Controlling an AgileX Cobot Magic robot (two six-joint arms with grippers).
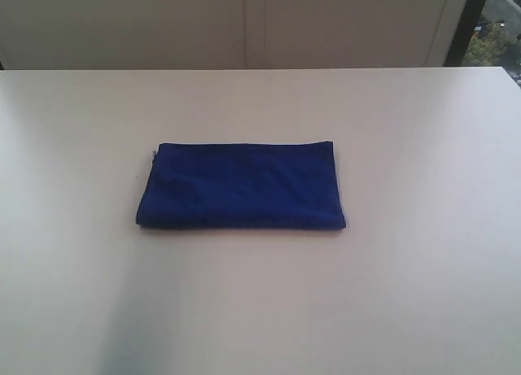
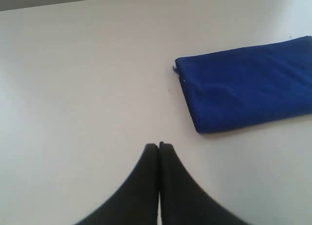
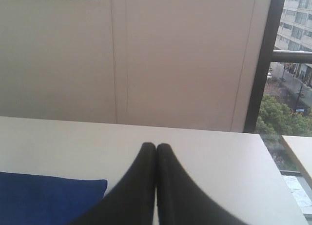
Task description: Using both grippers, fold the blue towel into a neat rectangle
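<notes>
The left gripper (image 2: 159,146) and right gripper (image 3: 156,146), seen from their wrist cameras: each a pair of smooth matte-black fingers (image 2: 141,191), broad at the base and curving inward to narrow, rounded tips, uniform in colour, a thin pale seam running between the two.

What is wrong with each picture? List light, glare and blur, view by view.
Exterior view: soft even daylight, a pale sheen on the table, the blue towel so dark its folds barely show. Left wrist view: the left hand is a blurred black shape, the towel sharper. Right wrist view: the right hand is a featureless silhouette, and the window is bright and hazy.
</notes>
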